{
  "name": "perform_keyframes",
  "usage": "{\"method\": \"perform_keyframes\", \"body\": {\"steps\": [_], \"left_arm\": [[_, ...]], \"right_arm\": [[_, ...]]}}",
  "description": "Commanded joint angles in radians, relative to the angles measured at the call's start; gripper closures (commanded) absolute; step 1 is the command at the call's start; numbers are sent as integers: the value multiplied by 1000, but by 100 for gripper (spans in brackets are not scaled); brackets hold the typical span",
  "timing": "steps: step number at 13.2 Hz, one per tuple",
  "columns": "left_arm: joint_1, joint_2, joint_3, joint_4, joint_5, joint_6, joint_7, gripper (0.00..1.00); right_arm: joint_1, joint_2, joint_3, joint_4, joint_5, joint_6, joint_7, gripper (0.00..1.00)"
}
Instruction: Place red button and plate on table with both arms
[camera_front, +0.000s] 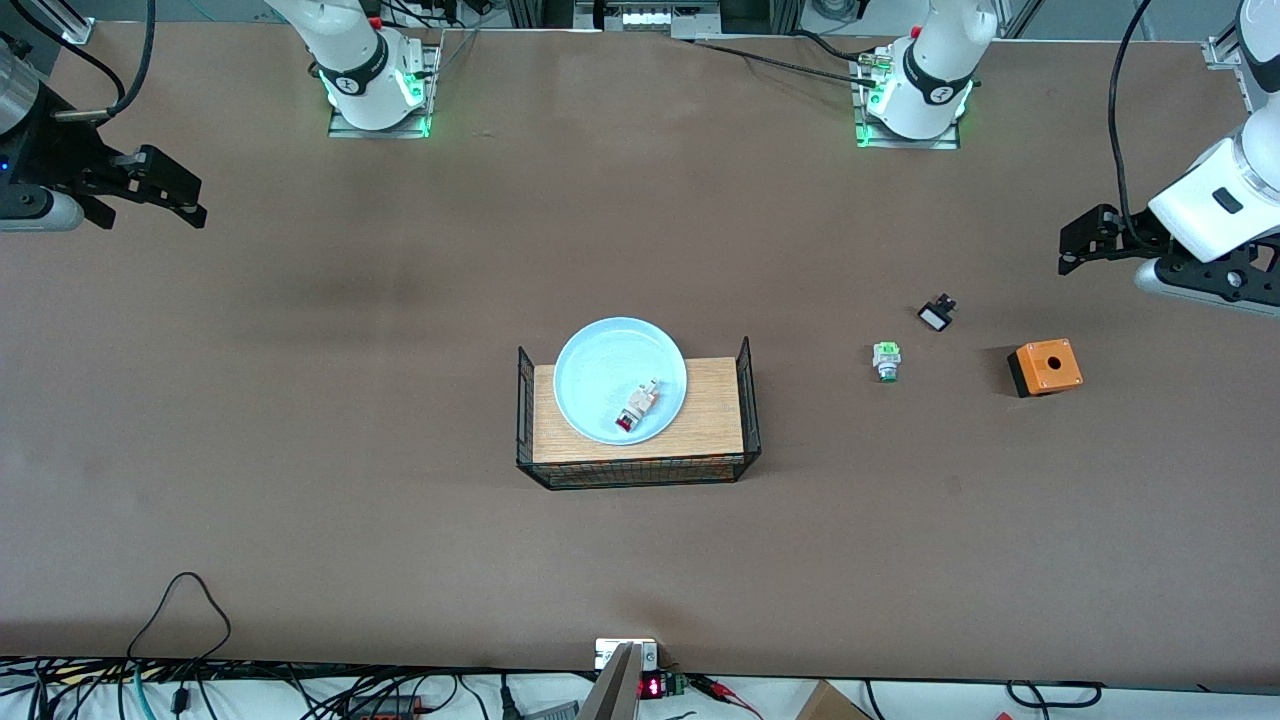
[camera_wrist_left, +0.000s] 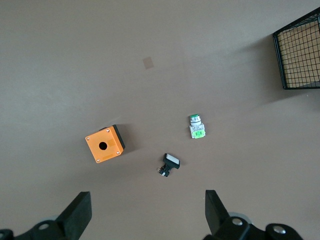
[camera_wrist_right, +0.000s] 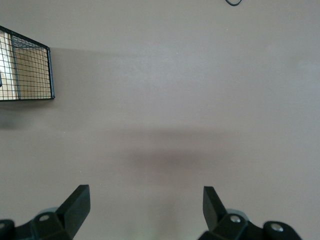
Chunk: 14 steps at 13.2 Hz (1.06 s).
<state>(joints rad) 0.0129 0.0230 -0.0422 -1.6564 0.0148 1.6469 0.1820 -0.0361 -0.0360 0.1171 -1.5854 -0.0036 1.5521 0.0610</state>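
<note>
Plate (camera_front: 600, 360), pale blue, looking stiff and slick, sits on the wooden board (camera_front: 710, 400) with the light red button (camera_front: 636, 406) lying in it, best pinched at its low rim, while left gripper (camera_wrist_left: 145, 212) and right gripper (camera_wrist_right: 145, 207) hover apart-jawed, empty, over the table (camera_front: 300, 480) ends.

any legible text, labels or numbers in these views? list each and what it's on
None legible.
Red digits on the small display at the table edge nearest the front camera: too small to read.
Round mark on each arm's base collar: blurred.
Orange box, green-capped switch, plate, red button: no text visible.
</note>
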Motion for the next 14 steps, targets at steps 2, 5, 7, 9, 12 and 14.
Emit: {"method": "perform_keyframes", "body": {"steps": [2, 5, 7, 9, 12, 14], "left_arm": [[-4, 17, 2, 35, -6, -24, 19, 0], [-4, 17, 2, 35, -6, -24, 19, 0], [-5, 17, 2, 35, -6, -24, 17, 0], [-7, 17, -1, 35, -21, -45, 8, 0], [-8, 17, -15, 40, -48, -56, 1, 0], [-25, 38, -21, 84, -122, -58, -45, 0]], "right_arm": [[-2, -10, -1, -1, 13, -4, -15, 0], [-7, -1, -4, -2, 17, 2, -20, 0], [-4, 7, -2, -19, 5, 26, -20, 0], [-4, 10, -1, -30, 10, 49, -20, 0], [7, 27, 1, -31, 16, 69, -67, 0], [33, 37, -1, -30, 20, 77, -60, 0]]}}
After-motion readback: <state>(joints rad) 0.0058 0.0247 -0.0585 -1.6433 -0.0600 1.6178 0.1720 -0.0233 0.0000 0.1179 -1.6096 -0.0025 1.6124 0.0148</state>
